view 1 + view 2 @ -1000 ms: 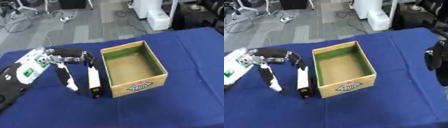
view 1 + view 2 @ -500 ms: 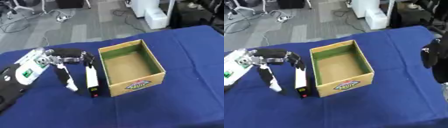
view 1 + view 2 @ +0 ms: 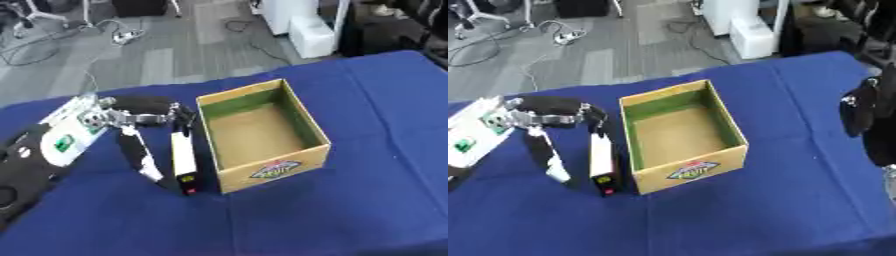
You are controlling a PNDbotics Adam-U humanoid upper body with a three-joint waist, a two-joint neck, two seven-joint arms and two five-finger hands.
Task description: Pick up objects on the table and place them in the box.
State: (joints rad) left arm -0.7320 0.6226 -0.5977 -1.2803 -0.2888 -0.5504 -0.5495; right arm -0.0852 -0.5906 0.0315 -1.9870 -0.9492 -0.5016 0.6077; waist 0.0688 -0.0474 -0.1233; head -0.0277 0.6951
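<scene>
Your left hand [image 3: 131, 122] is held above the blue surface [image 3: 350, 200] left of the open cardboard box [image 3: 262, 132], fingers [image 3: 140, 155] spread and bent down around a long white bar [image 3: 183, 160] with a dark end. The bar lies just beside the box's left wall; whether the fingers actually pinch it, you cannot tell. Your right hand [image 3: 868, 117] hangs at the right edge, well apart from the box, its fingers' state unclear.

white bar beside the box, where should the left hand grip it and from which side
Probably mid-length on the white bar, from above and its left: it lies flat along the box wall, so that side is blocked. The left hand already straddles it, thumb on its left.
</scene>
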